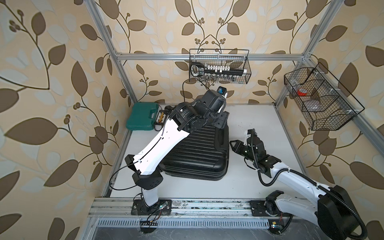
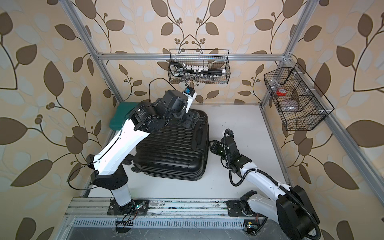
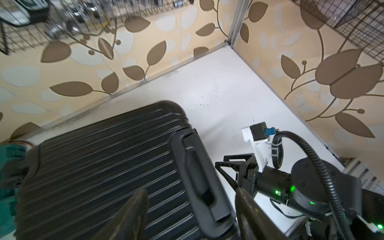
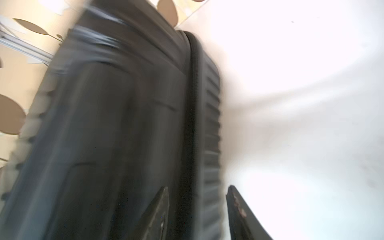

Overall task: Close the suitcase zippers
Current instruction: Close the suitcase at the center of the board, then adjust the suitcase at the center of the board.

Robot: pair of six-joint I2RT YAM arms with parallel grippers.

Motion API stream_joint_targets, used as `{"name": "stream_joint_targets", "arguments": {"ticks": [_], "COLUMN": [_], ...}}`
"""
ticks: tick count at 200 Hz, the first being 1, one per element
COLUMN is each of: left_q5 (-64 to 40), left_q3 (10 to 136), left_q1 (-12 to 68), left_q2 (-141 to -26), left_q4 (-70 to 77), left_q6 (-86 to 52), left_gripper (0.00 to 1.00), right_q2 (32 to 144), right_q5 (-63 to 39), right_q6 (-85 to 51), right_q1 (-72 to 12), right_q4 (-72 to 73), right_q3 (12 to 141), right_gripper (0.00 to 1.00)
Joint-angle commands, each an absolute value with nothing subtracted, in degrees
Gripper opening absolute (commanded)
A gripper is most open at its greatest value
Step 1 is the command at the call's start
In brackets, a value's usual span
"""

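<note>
Right wrist view, blurred: the right gripper (image 4: pixel 196 209) has its jaws partly apart astride the zipper track (image 4: pixel 192 104) on the suitcase (image 4: pixel 104 124) edge, gripping nothing. The left gripper (image 3: pixel 191 218) is spread wide above the side handle (image 3: pixel 197 172), empty. One suitcase lies flat on the table (image 1: pixel 259 124). Beyond it are one teal case (image 1: pixel 142 117) and two wire baskets (image 1: pixel 228 81).

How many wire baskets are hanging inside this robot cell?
2. One wire basket hangs on the back rail. The other wire basket hangs on the side rail at the robot's right. Both top views show them, and none seems hidden.
</note>
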State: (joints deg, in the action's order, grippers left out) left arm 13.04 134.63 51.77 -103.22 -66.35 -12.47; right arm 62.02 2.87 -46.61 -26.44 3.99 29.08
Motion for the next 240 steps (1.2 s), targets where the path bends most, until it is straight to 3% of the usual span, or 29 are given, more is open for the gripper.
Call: {"name": "stream_joint_targets", "arguments": {"ticks": [1, 47, 90, 131, 172, 216, 240], "left_q5": [8.74, 1.16, -5.45, 0.28, 7.71, 2.17, 1.85], "left_q3": [129.7, 121.66, 122.56, 122.61, 120.6, 117.77, 115.8], "left_q1": [51.77, 51.77, 51.77, 51.77, 51.77, 51.86, 51.94], "left_q2": [-101.66, -102.15, -106.74, -109.74, -110.65, -112.51, -113.96], "left_q4": [-63.71, -61.96, -62.72, -65.64, -67.94, -67.22, -68.01], "left_q6": [-15.29, -18.32, -19.76, -21.06, -21.71, -19.65, -18.81], "left_gripper": [0.71, 0.69, 0.64, 0.59, 0.59, 0.57, 0.54], "right_q2": [57.39, 50.42, 54.34, 59.52, 56.95, 48.34, 44.44], "right_q5": [2.47, -3.54, -3.56, 1.47, 6.58, 16.94, 16.97], "right_q6": [-42.92, -42.37, -42.63, -42.89, -43.3, -41.37, -39.99], "right_q1": [-26.46, -29.36, -37.73, -44.75, -45.09, -44.46, -40.23], "right_q4": [-0.03, 1.3, 8.37, 10.69, 6.93, -4.94, -9.9], "right_q3": [25.51, 17.52, 16.36, 19.52, 19.38, 20.11, 21.06], "right_gripper": [0.47, 0.48, 0.48, 0.48, 0.48, 0.49, 0.49]}}
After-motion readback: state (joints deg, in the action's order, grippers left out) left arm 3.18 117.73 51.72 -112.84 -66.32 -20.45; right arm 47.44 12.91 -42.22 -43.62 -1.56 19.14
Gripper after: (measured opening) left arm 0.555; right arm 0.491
